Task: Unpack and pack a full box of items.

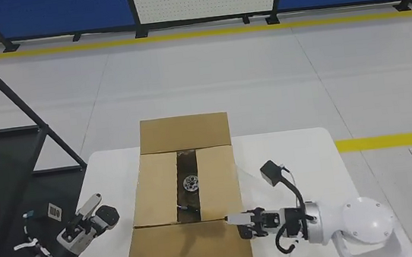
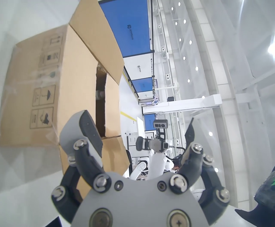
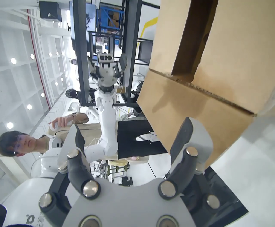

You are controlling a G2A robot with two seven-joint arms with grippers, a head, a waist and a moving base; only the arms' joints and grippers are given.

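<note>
A white table [image 1: 300, 148] carries a brown cardboard box [image 1: 155, 184], which sits in the middle of the tabletop between the two arms. The box is plain corrugated board, with dark handling symbols printed in a column on the side seen from the left wrist view [image 2: 64, 86]. Its far flap [image 1: 184, 132] is folded outward and lies flat, pointing away from the robot, and its near flap [image 1: 185, 246] is folded outward too, reaching toward the table's near edge. The two side flaps are folded inward over the top but do not meet, which leaves a dark slot down the middle. The right wrist view looks up along this slot and the crease of the near flap [image 3: 225, 53]. The right gripper [image 1: 238, 224] is held well above the table just beside the box's near right corner, at the near flap's crease, with its jaws spread wide [image 3: 132, 126]; whether a finger touches the cardboard cannot be told. The left gripper [image 1: 96, 207] is at the table's left edge, apart from the box and pointing toward its left side, with its jaws also spread and nothing between them [image 2: 138, 120]. Through the slot a small round pale item [image 1: 191, 181] shows inside the box, too small to identify.
</note>
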